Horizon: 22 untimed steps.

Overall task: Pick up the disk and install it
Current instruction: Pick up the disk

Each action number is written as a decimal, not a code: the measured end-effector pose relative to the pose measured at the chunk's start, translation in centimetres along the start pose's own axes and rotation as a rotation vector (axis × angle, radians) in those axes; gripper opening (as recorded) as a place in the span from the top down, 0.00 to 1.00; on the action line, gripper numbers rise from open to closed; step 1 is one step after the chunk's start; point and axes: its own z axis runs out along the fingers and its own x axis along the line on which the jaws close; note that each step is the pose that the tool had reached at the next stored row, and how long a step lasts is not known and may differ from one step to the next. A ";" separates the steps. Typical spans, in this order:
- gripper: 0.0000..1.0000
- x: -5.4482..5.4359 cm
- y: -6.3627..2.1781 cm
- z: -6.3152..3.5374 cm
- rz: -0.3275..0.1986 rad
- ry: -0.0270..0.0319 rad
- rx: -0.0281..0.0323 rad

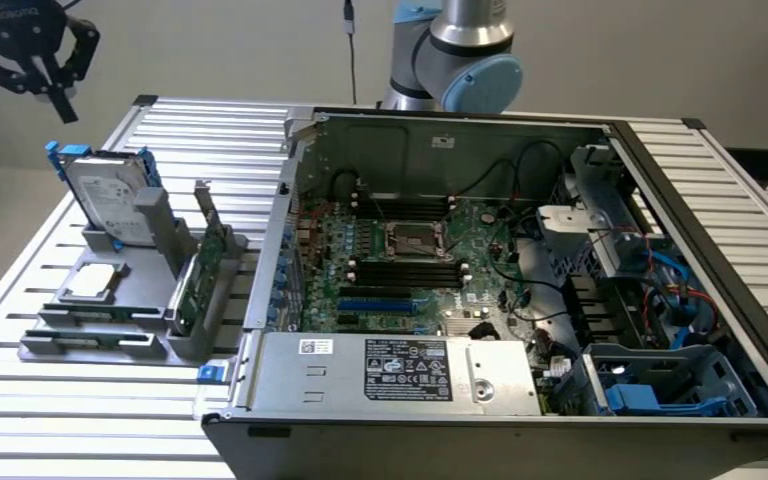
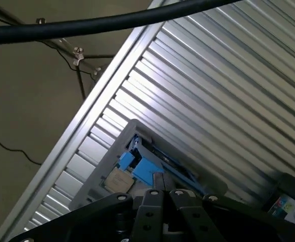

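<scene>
The disk stands upright in a grey holder at the exterior view's left. It is silver-grey with a white label and blue rails on its edges. My gripper hangs in the air above and a little to the left of the disk, apart from it, with its fingers shut and nothing between them. In the wrist view the shut fingertips point down toward the disk's blue rails, which I see from above.
The grey holder also carries a small square silver chip and an upright green circuit card. An open computer case fills the middle and right of the slatted aluminium table. A black cable crosses the wrist view.
</scene>
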 end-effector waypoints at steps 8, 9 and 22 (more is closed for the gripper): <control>0.89 0.0 0.00 0.01 -0.083 0.0007 -0.0170; 0.89 0.0 0.00 0.01 -0.093 0.0012 -0.0185; 0.89 0.1 0.05 0.57 -0.285 0.0024 -0.0218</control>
